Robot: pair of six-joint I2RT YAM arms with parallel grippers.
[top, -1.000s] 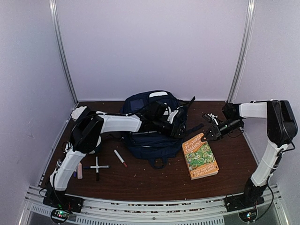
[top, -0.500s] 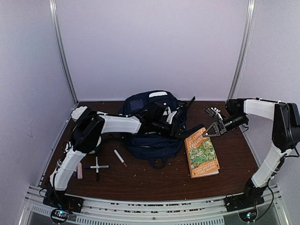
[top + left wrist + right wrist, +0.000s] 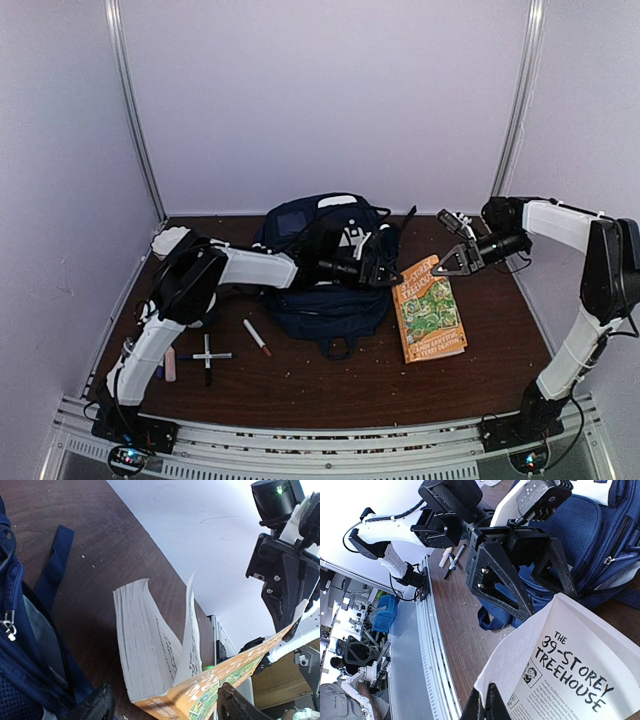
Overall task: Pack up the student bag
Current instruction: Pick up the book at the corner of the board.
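Observation:
The navy student bag (image 3: 325,290) lies in the middle of the table and also shows in the left wrist view (image 3: 17,645) and in the right wrist view (image 3: 602,535). An orange and green book (image 3: 430,315) lies just right of it. My right gripper (image 3: 448,264) is shut on the book's front cover corner (image 3: 520,665) and holds it raised, so the pages (image 3: 150,640) fan open. My left gripper (image 3: 386,268) reaches over the bag. It is open wide, with the book's near corner between its fingers (image 3: 95,705), not gripped.
A red-capped marker (image 3: 257,337), two crossed pens (image 3: 207,356) and a pink eraser (image 3: 170,365) lie at the front left. A white object (image 3: 168,240) sits at the far left. Small clips and cables (image 3: 455,222) behind my right gripper are part of the arm. Walls close in on three sides.
My right gripper has moved up and back, lifting the book's cover. The book has slid toward the bag and the left gripper. The left arm has shifted only slightly.

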